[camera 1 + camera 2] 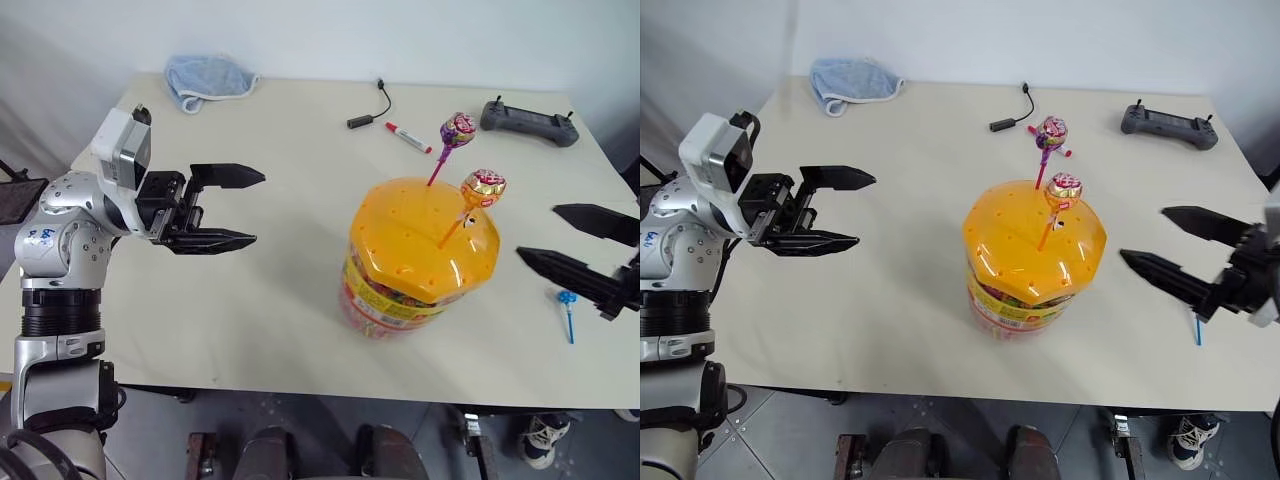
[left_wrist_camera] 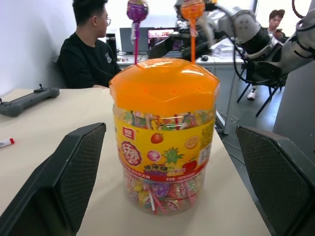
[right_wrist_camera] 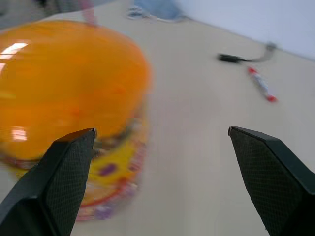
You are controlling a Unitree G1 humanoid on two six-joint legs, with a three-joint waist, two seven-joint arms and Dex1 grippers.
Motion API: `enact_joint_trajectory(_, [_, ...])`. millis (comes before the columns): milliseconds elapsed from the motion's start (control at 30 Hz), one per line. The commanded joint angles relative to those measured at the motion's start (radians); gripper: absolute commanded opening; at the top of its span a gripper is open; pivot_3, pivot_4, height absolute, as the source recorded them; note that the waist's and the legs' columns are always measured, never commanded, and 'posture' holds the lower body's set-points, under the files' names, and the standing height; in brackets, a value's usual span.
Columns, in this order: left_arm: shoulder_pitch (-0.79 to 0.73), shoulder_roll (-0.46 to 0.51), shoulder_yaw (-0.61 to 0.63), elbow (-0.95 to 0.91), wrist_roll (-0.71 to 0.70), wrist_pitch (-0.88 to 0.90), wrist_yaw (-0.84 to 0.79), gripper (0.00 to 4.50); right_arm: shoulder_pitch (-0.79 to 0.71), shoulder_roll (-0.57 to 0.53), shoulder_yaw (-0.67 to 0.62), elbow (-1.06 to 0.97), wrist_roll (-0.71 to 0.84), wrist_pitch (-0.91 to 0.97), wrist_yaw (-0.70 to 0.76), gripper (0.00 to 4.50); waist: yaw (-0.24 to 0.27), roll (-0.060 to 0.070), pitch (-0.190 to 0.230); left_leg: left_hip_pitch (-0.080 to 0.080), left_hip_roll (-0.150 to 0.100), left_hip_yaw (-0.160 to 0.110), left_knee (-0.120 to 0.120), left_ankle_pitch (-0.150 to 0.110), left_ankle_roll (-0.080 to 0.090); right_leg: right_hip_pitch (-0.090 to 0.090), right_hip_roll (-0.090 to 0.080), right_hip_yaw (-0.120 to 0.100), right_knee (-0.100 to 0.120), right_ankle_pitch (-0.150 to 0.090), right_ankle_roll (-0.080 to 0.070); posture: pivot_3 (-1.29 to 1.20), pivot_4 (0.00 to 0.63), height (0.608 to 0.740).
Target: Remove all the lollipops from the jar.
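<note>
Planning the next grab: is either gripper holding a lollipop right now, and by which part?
Nothing is held. The left gripper and right gripper are both open and empty; the blue lollipop lies on the table.

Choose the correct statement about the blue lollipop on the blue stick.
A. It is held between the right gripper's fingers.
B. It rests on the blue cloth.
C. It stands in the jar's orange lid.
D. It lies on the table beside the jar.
D: the blue lollipop lies flat on the table, apart from the jar, by the open right gripper.
</note>
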Motion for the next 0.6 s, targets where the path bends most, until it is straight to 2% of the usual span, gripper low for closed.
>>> enact_joint_trajectory(33, [-0.022, 0.005, 0.009, -0.007, 0.005, -0.023, -0.011, 4.50, -0.102, -0.052, 0.100, -0.030, 0.064, -0.045, 0.030, 4.48, -0.002, 0.000, 0.000, 0.000, 0.000, -0.001, 0.000, 0.000, 0.000, 0.000, 0.000, 0.000, 0.000, 0.000, 0.000, 0.00, 0.150, 0.740])
enact_joint_trajectory(300, [-0.007, 0.005, 0.016, -0.026, 0.005, -0.024, -0.001, 4.50, -0.370, -0.028, 0.389, -0.009, 0.080, -0.095, 0.001, 4.48, -0.003, -0.001, 0.000, 0.000, 0.000, -0.005, 0.001, 0.000, 0.000, 0.000, 0.000, 0.000, 0.000, 0.000, 0.000, 0.00, 0.150, 0.740])
enact_joint_trajectory(433, [0.007, 0.008, 0.026, -0.047, -0.002, -0.018, 0.012, 4.50, -0.433, 0.002, 0.440, 0.006, 0.085, -0.114, 0.009, 3.59, -0.001, -0.001, 0.001, -0.001, 0.000, -0.006, 0.001, 0.000, 0.000, 0.000, 0.000, -0.001, 0.000, 0.000, 0.000, 0.00, 0.150, 0.740])
enact_joint_trajectory(600, [0.020, 0.016, 0.033, -0.060, -0.004, -0.015, 0.019, 4.50, -0.459, 0.008, 0.453, 0.015, 0.083, -0.123, 0.009, 1.91, -0.002, -0.001, 0.001, -0.002, 0.000, -0.006, 0.002, 0.000, 0.000, 0.000, 0.000, -0.002, 0.000, 0.000, 0.000, 0.00, 0.150, 0.740])
